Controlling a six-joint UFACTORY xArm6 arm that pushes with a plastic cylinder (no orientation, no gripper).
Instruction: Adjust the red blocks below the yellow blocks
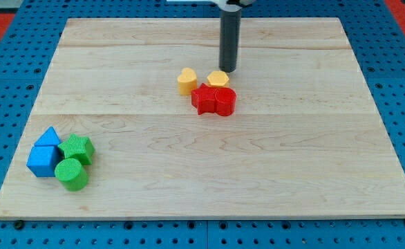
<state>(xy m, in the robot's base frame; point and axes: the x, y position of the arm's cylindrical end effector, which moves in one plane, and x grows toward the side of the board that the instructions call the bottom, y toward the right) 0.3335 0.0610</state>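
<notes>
Two yellow blocks sit near the board's upper middle: a yellow heart (186,81) on the left and a yellow hexagon (218,78) to its right. Directly below them lie two red blocks touching each other, a red star (204,99) and a red rounded block (224,101). The red pair touches the yellow hexagon from below. My tip (228,70) stands just above and to the right of the yellow hexagon, very close to it; I cannot tell if it touches.
At the board's lower left sits a cluster: a blue triangle (50,136), a blue cube (43,160), a green star-like block (77,149) and a green cylinder (72,173). The wooden board (258,173) lies on a blue pegboard.
</notes>
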